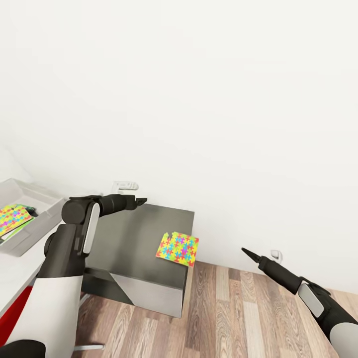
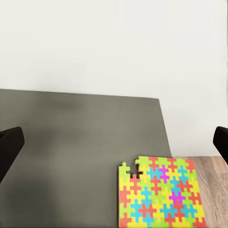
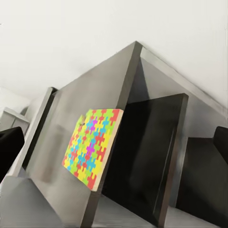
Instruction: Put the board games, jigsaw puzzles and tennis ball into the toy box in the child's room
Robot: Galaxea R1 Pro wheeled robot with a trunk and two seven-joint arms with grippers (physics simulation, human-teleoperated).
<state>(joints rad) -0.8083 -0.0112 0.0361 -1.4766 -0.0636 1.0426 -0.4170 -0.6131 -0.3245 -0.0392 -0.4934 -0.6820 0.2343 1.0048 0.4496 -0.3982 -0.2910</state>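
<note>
where the white wall [image 1: 199, 99] meets the wood plank floor [image 1: 238, 308], low dark grey cabinet top [image 1: 134, 238] butted into the corner, open-fronted below with dark compartments seen from the right wrist view. at the head view's left edge, pale table [image 1: 15, 278] carrying the toy box [image 1: 35, 196], a light grey bin with flared sides, already holding one jigsaw puzzle [image 1: 12, 219] and some darker item beside it, too small to name.

on the cabinet top, second jigsaw puzzle [image 1: 177, 248] lying flat about midway along the right side, its far-right edge right at the cabinet's side edge and perhaps a little over it. nearly square, so no clear long axis; edges turned slightly off the cabinet's edges, notched corner with a missing piece pointing toward the wall and toward the left arm. yellow, pink, blue, green and orange pieces interlocked.

left pincer [image 1: 140, 201] stretched out over the back of the cabinet near the wall, well apart from that puzzle, released: two dark fingers [image 2: 9, 147] wide apart at the edges of the left wrist view, nothing between them.

right pincer [image 1: 247, 252] hanging over the floor off the cabinet's right side, aimed toward the puzzle, near but not touching; likewise spread and empty, fingers [image 3: 9, 152] at either edge of the right wrist view.

two small white wall outlets [image 1: 124, 186] low on the wall.
</note>
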